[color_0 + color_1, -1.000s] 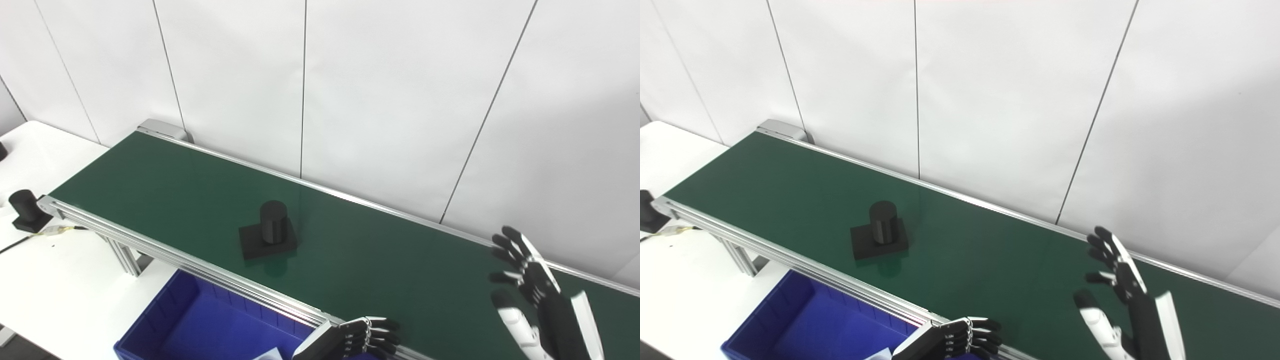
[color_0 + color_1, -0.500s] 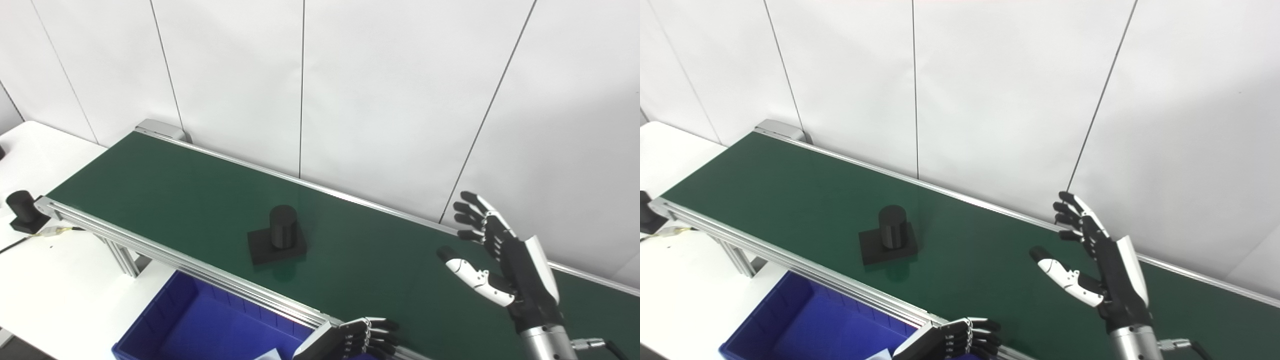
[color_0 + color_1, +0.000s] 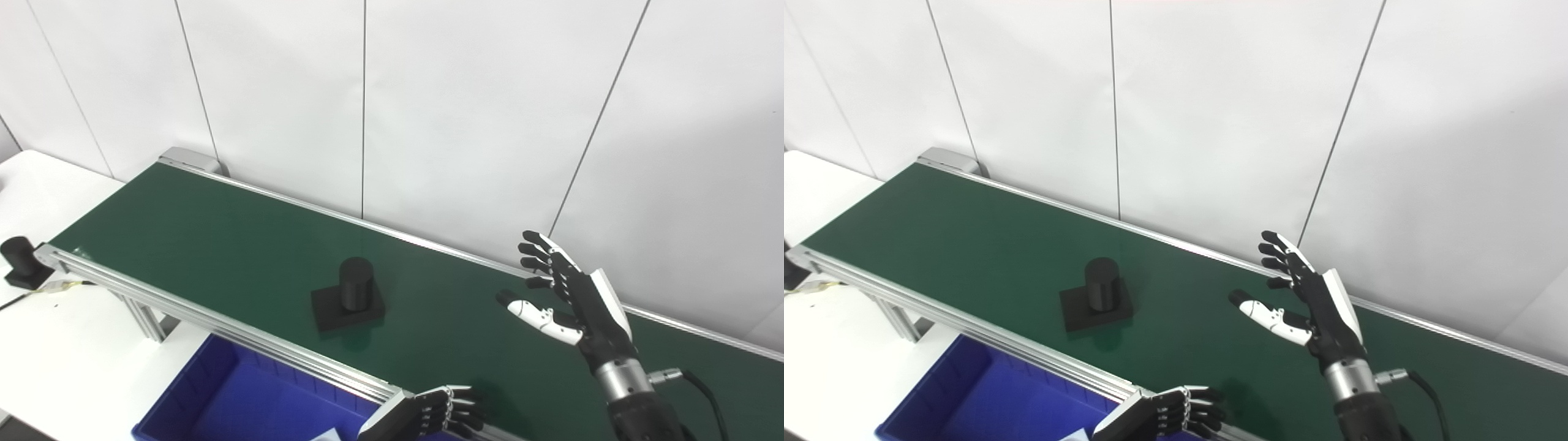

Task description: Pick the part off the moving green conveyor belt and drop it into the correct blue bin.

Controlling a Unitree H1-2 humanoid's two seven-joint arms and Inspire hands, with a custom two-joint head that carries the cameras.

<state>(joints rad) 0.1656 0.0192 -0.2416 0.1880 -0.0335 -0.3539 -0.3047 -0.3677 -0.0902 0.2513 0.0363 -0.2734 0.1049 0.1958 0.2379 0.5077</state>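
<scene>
A: Left eye view first. What's changed?

B: The right hand (image 3: 572, 294) has come in over the green conveyor belt (image 3: 202, 226), thumb and fingers spread, holding nothing. A second ago it was low at four o'clock; now it's at three o'clock of the black part (image 3: 349, 295), still well apart. The part, a cylinder standing upright on a square base, has ridden the belt a little toward that hand.

A: And the left hand?

B: The left hand (image 3: 444, 413) hasn't moved, at six o'clock by the belt's near rail, fingers curled, empty as far as I can tell.

A: Right eye view?

B: Same story. The blue bin (image 3: 968, 404) sits at seven o'clock, below the rail. The gap between hand and part is closing from both sides, so I'd judge the grasp is next.
</scene>
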